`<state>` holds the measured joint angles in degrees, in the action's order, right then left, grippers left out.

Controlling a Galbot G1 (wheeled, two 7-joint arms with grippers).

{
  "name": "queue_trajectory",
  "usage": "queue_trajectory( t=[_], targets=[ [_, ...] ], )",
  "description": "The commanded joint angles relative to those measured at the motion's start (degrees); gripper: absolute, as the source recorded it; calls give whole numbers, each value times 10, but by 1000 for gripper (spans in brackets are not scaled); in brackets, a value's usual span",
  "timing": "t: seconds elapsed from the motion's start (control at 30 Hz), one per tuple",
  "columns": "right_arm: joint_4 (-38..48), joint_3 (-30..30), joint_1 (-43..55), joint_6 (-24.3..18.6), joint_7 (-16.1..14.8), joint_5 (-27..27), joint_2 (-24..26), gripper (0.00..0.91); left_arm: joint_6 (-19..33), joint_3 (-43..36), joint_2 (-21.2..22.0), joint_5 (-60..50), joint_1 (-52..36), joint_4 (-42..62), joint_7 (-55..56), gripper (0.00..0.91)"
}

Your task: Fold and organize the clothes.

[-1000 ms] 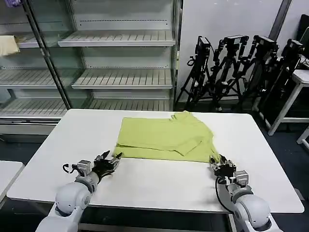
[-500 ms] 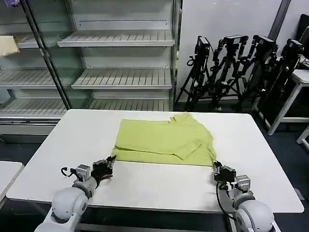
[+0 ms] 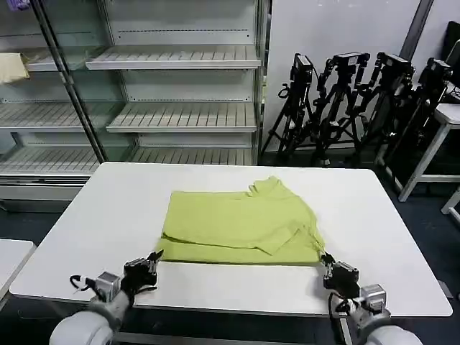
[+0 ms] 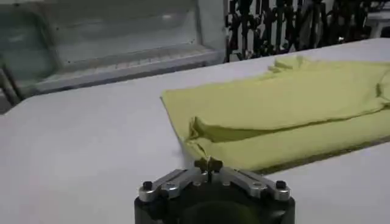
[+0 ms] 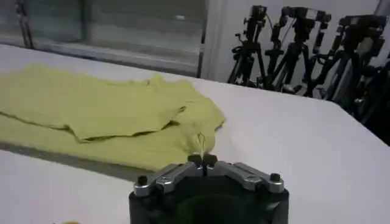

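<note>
The clothes are one lime yellow-green T-shirt [image 3: 241, 223], lying folded and fairly flat in the middle of the white table [image 3: 108, 208]. My left gripper [image 3: 154, 259] is at the shirt's near left corner and is shut on that corner. In the left wrist view the left gripper [image 4: 208, 164] pinches a thin edge of the T-shirt [image 4: 292, 115]. My right gripper [image 3: 327, 263] is at the near right corner and shut on it. In the right wrist view a fold of the T-shirt [image 5: 91, 109] rises into the right gripper [image 5: 202, 159].
Empty glass-fronted shelving [image 3: 180, 108] stands behind the table, with a pale cream cloth [image 3: 11, 68] on a shelf at far left. Black tripods [image 3: 352, 100] cluster at back right. A white table [image 3: 449, 115] is at the far right. Both grippers are close to the table's near edge.
Both grippers have drawn back toward the table's near edge, and the T-shirt has slid with them toward me, its front hem now nearer the edge.
</note>
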<state>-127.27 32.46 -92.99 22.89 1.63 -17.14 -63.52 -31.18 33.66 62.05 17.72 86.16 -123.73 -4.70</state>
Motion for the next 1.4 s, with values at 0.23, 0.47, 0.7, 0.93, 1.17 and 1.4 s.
queue_trajectory(
  t=[0.23,0.47,0.7,0.93,1.17,1.4],
  targets=[
    [-108,53,-141,6,-15,11,-2,907,-3,90,1,-36,135,-115,-48,907],
    [-74,99,-35,-15,-12,-37,7,907,21,77,-19,27,38,-86,-10,907],
    [26,4,201,31,35,-51,3,907,29,12,-29,35,-113,11,-7,907],
    [162,-133,375,45,63,-35,-25,907,29,-40,-27,36,-223,117,-7,907],
    [316,-230,520,42,89,-29,-85,907,14,-86,-17,47,-318,214,3,907],
    [448,-257,608,36,113,-30,-130,907,-1,-119,-9,64,-380,301,13,907]
  ],
)
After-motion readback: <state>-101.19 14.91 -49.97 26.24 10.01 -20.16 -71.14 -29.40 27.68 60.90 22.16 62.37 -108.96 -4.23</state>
